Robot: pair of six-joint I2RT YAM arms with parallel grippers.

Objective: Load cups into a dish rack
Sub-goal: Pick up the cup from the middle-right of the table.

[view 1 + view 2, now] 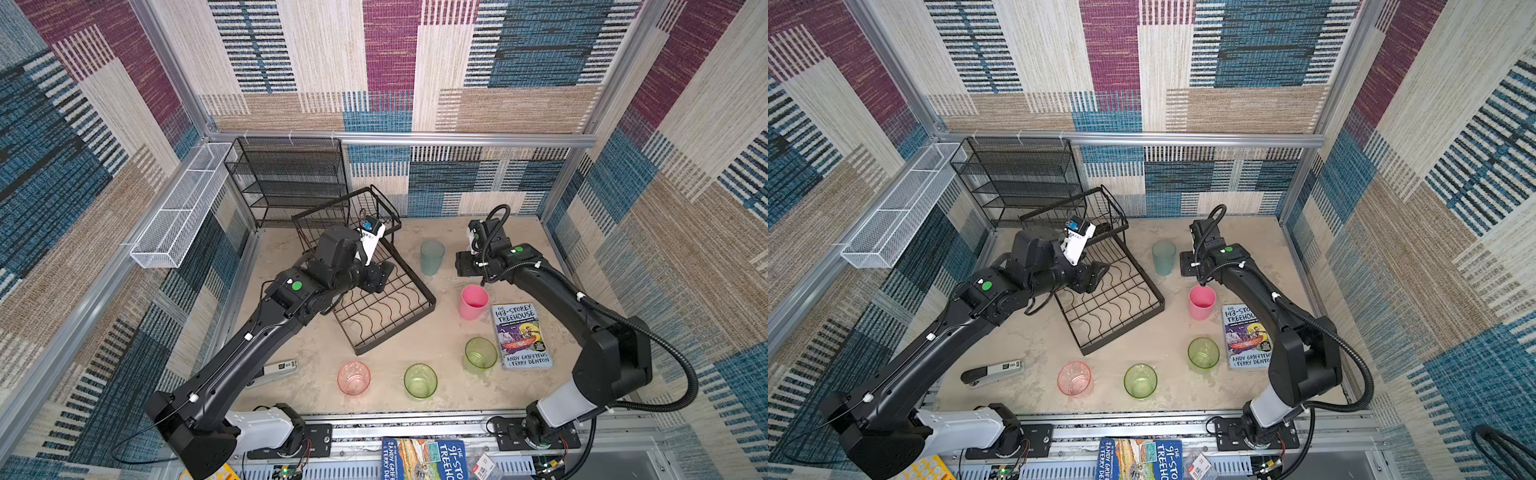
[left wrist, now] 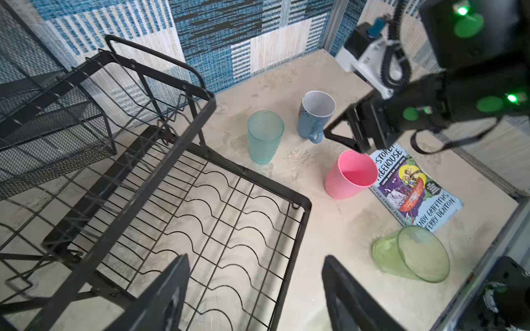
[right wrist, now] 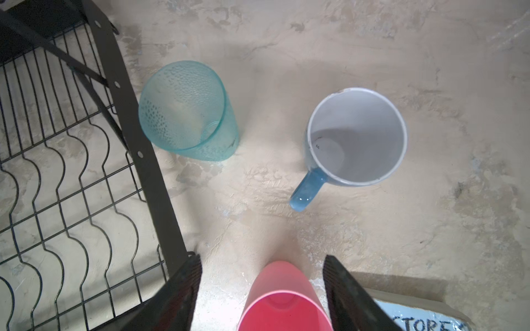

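Blue mug looks like the current target. The pink opaque cup stands upright, mouth up, toward the right edge of the worktop [image 1: 316, 353], between the dish rack [image 1: 415, 272] and a book [image 1: 521, 336], just beside the book.

Right gripper [image 3: 261, 259] is above the blue mug with its jaws apart. The wrist view shows the two fingers with open space between them, so nothing is gripped. The fingers are above the rim.

Left gripper [image 2: 255, 258] has its jaws apart and is empty, hanging over the rack's wavy lower tray.

The rack sits toward the back-left corner, turned at an angle, and no cup is visible in either tier.

The mug and other cups on the worktop:
- The grey-teal tumbler [image 3: 186, 111] is just beside the rack's right rim.
- The blue mug [image 3: 355, 137] is near the tumbler, further toward the right edge, and the right arm hides it in both top views.
- The see-through pink cup [image 1: 353, 377] and a green cup [image 1: 420, 381] are along the front edge.
- The second green cup [image 1: 481, 352] is just beside the book.

Step in hand, as I judge it: grasping the first cup, so loading has barely begun.

The next move calls for:
- getting the fingers level with the cup wall;
- closing evenly on it;
- lifting straight up clear of the pink cup;
- carrying it across to the rack.

An uneven pinch could tip the mug.
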